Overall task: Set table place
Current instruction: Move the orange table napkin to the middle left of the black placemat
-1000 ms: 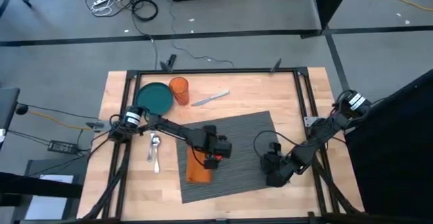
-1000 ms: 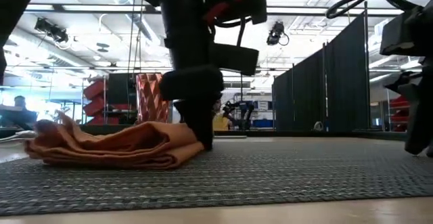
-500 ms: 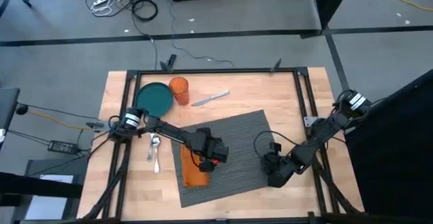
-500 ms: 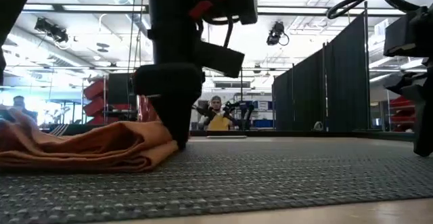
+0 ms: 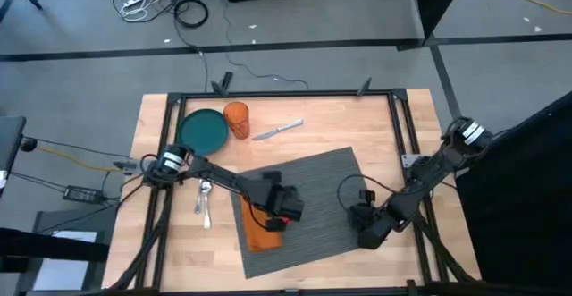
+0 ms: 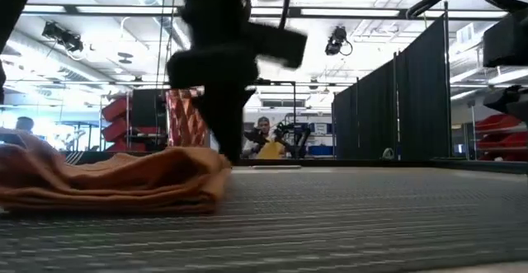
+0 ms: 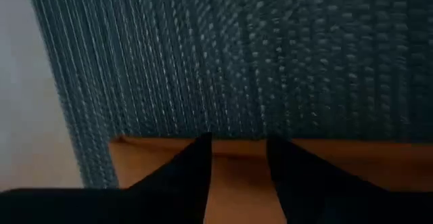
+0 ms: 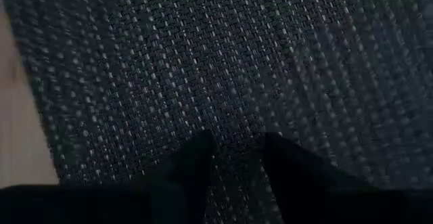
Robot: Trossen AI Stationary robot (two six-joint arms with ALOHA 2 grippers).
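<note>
Placemat (image 5: pixel 308 207) rotating slightly toward bench (image 5: pixel 357 117) front edge since earlier; both end effectors, left (image 5: pixel 279 214) and right (image 5: pixel 368 228), pressing down to drag it, fingers nearly closed, gripping nothing. Napkin (image 5: pixel 259 229) riding along.

The placemat (image 5: pixel 308 207) was dark grey with fine ribbed stripes, and in the right wrist view its weave showed pale flecks. The napkin (image 5: pixel 261 233) was orange, the plate (image 5: pixel 202 130) teal, the cup (image 5: pixel 237 119) orange, and the table (image 5: pixel 375 131) light wood, black-framed.

Even overhead light, bright ceiling glare in low view, wrist views blurred.
</note>
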